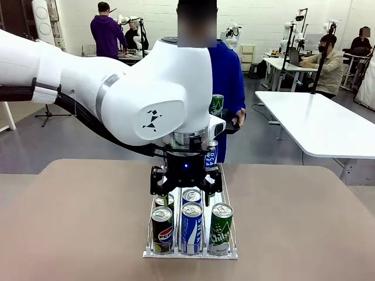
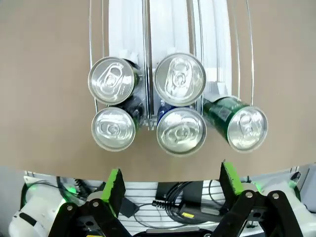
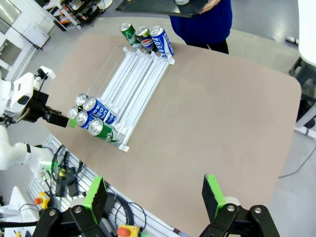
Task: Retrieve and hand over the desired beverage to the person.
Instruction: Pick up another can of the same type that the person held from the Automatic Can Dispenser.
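Observation:
A clear rack point(image 1: 190, 254) with white lanes lies on the tan table and holds drink cans. At its near end stand a Pepsi can point(image 1: 162, 229), a blue Pocari can point(image 1: 191, 227) and a green Chilsung can point(image 1: 221, 228), with two more cans behind them. My left gripper point(image 1: 186, 199) hangs open just above this group. In the left wrist view its green pads point(image 2: 114, 185) spread wide near the can tops point(image 2: 181, 131). My right gripper point(image 3: 154, 197) is open and empty, high above the table. The person point(image 1: 225, 76) in a blue hoodie stands at the far side, holding a dark tray with a green can point(image 1: 217, 105).
Three more cans point(image 3: 144, 38) stand at the rack's far end. The green near can point(image 2: 242, 126) leans outward in the left wrist view. A white table point(image 1: 316, 123) stands at the back right, with other people farther off. Wide bare tabletop point(image 3: 212, 113) lies to the rack's right.

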Motion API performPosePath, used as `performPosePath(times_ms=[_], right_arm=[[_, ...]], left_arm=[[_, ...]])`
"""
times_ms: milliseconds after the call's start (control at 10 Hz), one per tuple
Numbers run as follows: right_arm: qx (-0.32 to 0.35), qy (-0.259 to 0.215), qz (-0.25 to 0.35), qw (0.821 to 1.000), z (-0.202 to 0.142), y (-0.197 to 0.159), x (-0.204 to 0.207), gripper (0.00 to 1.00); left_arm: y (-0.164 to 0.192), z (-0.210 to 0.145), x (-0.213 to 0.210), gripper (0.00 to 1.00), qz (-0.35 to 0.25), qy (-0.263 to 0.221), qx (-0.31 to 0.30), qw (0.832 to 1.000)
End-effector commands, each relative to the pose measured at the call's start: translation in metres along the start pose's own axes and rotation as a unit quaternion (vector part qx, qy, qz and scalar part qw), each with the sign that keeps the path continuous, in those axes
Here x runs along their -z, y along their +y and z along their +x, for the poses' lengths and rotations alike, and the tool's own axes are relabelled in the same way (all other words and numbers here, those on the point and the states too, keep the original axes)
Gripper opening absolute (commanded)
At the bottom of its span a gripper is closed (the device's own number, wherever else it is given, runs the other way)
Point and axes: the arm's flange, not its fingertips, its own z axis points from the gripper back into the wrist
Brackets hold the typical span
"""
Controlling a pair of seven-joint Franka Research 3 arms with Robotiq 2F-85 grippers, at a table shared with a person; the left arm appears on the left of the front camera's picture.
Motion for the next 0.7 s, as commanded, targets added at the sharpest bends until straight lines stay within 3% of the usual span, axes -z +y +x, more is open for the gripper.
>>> performPosePath(times_ms=[0,600], right_arm=[[0.0,0.001,0.005,1.0,0.0,-0.001,0.001,1.0],[0.0,0.001,0.005,1.0,0.0,-0.001,0.001,1.0]], left_arm=[[-0.001,0.0,0.017,1.0,-0.005,-0.008,-0.007,1.0],[0.0,0.006,0.036,1.0,-0.001,-0.002,0.005,1.0]])
